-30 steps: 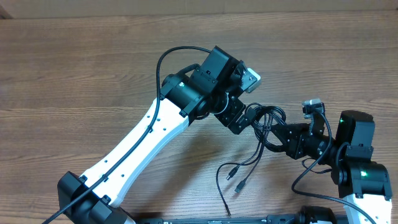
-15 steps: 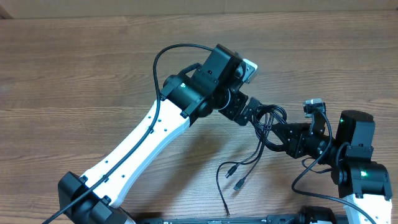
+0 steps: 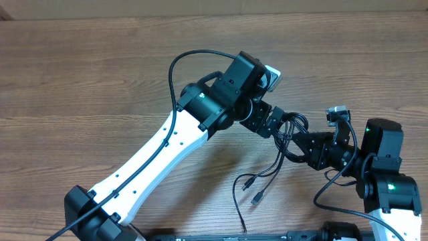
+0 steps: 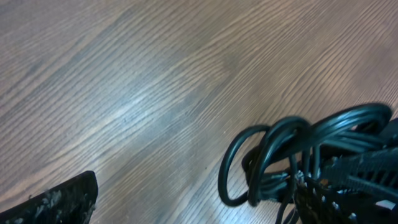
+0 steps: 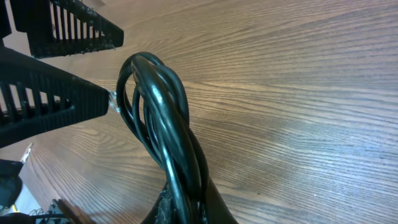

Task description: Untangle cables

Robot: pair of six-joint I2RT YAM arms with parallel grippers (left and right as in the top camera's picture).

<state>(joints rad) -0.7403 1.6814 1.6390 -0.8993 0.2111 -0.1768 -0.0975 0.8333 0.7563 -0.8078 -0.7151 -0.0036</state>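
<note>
Currently the right end effector is clamped on the cables, a looped black bundle at 3 o'clock from the centre of the table. The left end effector gapes wide, holding nothing, at 10 o'clock of the bundle, one fingertip just beside the loops. Loose plug ends trail toward 7 o'clock.

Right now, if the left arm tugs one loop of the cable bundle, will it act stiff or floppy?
Probably floppy: the cables curl in soft loops beyond the shut right fingers, their plug ends hanging limp above the table. Likely light, being thin; the twisted loops may snag together.
</note>
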